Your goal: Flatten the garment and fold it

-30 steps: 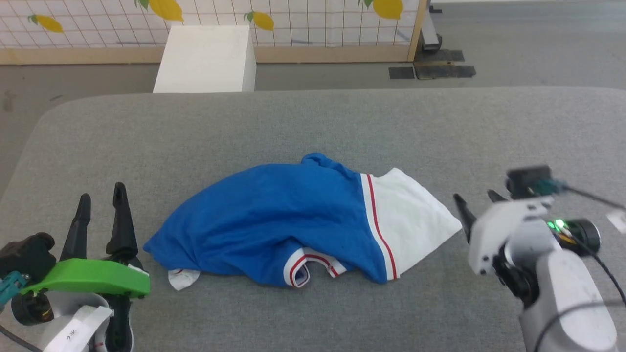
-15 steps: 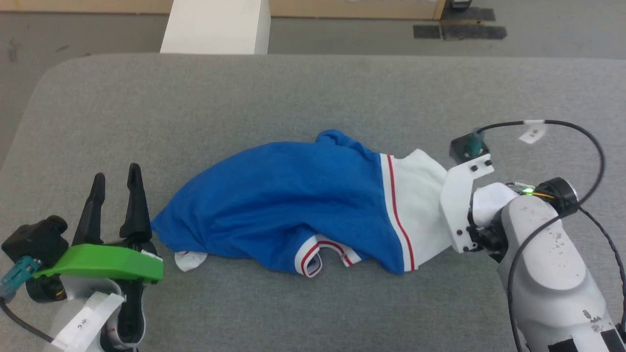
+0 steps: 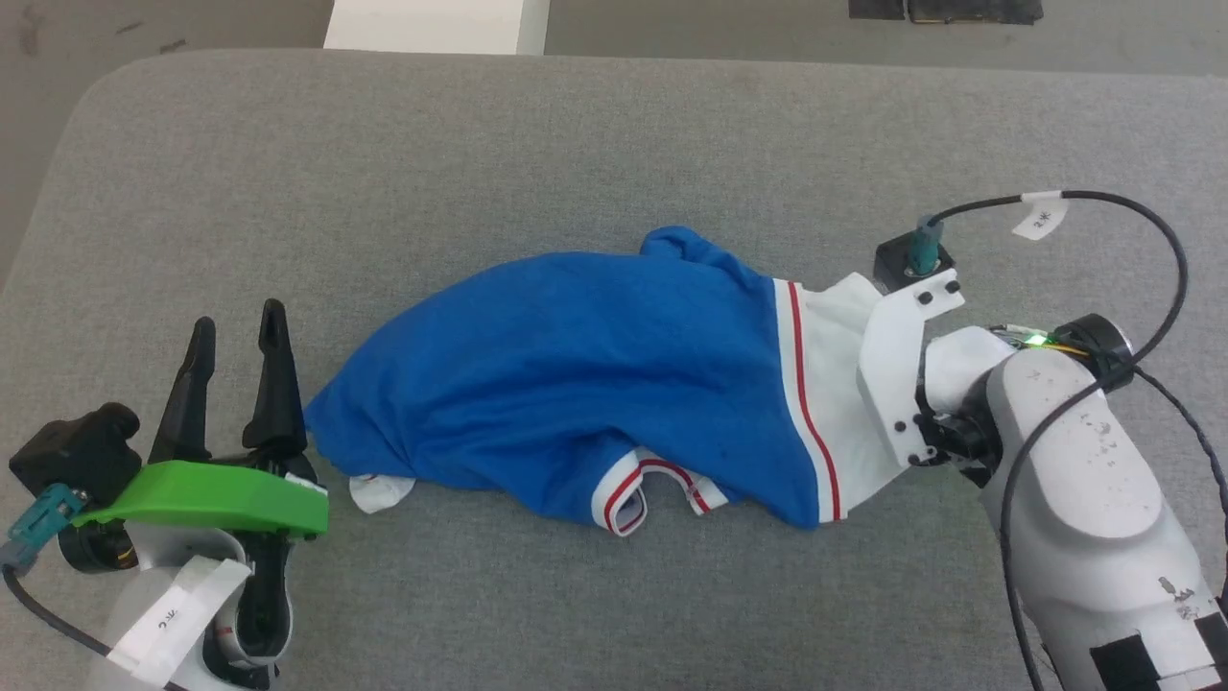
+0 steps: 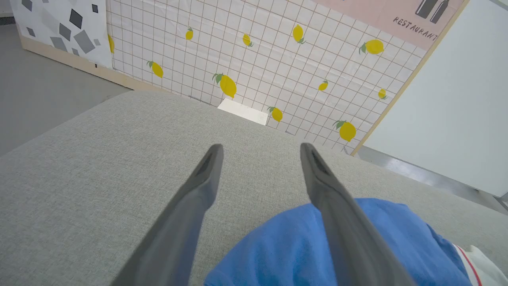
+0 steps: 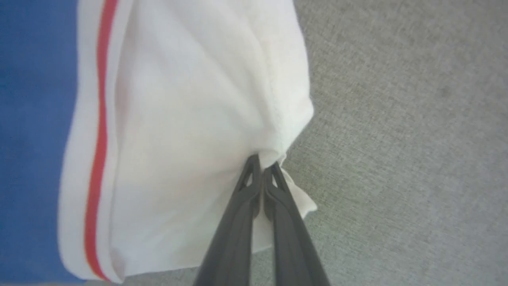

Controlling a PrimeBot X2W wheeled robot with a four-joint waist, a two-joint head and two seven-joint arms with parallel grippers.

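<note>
At the centre of the head view, the garment [image 3: 576,384] lies crumpled on the grey padded surface [image 3: 480,144], its blue body bunched toward 9 o'clock, its white sleeve with a red stripe toward 3 o'clock, and a striped collar loop peeking out at 6 o'clock. Down at 8 o'clock, the left gripper [image 3: 238,321] has its two dark fingers spread apart and empty, tips just beside the garment's blue edge. At 3 o'clock, the right arm [image 3: 1065,451] reaches in, and its white wrist bracket [image 3: 892,384] sits over the sleeve and hides the fingers beneath it. A white box [image 3: 436,11] shows at 12 o'clock, beyond the surface. From the left wrist view, the fingers [image 4: 198,198] stand wide with bare grey cloth between them; the blue fabric lies at 5 o'clock, under the right-hand finger, and a tiled wall with lemons [image 4: 278,59] fills 12 o'clock. From the right wrist view, the right gripper [image 5: 262,161] is pinched together on the hemmed edge of the white sleeve at centre, with blue fabric at 9 o'clock and grey surface at 3 o'clock.
</note>
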